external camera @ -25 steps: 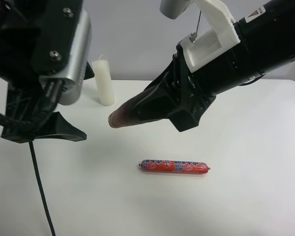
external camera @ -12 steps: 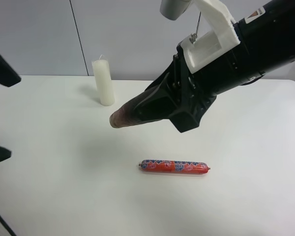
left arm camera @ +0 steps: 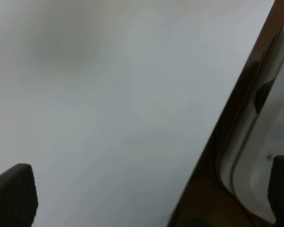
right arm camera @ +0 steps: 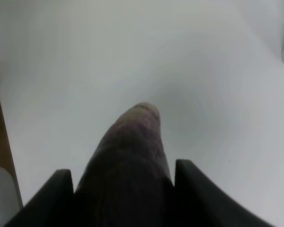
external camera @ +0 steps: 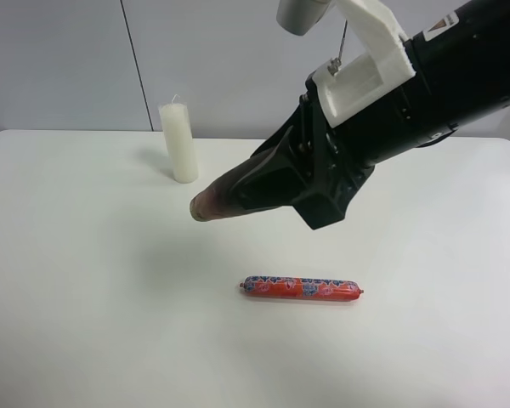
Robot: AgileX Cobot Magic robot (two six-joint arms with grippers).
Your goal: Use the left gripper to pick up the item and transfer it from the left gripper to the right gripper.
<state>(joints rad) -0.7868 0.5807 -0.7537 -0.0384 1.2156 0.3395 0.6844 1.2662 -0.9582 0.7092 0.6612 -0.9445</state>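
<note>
A dark brown, tapered item (external camera: 211, 204) sticks out of the gripper (external camera: 263, 183) of the arm at the exterior high view's right, held above the white table (external camera: 85, 280). The right wrist view shows this is my right gripper (right arm camera: 125, 172), shut on the item (right arm camera: 132, 146) between its two black fingers (right arm camera: 61, 179). My left gripper (left arm camera: 146, 189) is out of the exterior high view. Its wrist view shows it open and empty, its fingertips (left arm camera: 14, 194) wide apart over the table near an edge.
A red and blue patterned sausage (external camera: 302, 289) lies on the table in front of the right arm. A white candle (external camera: 179, 142) stands upright at the back. The left wrist view shows the table's brown edge (left arm camera: 217, 156) and a pale object beyond it.
The arm at the exterior high view's left has pulled back to the left and left that view. The right arm and the item in it have stayed still.
</note>
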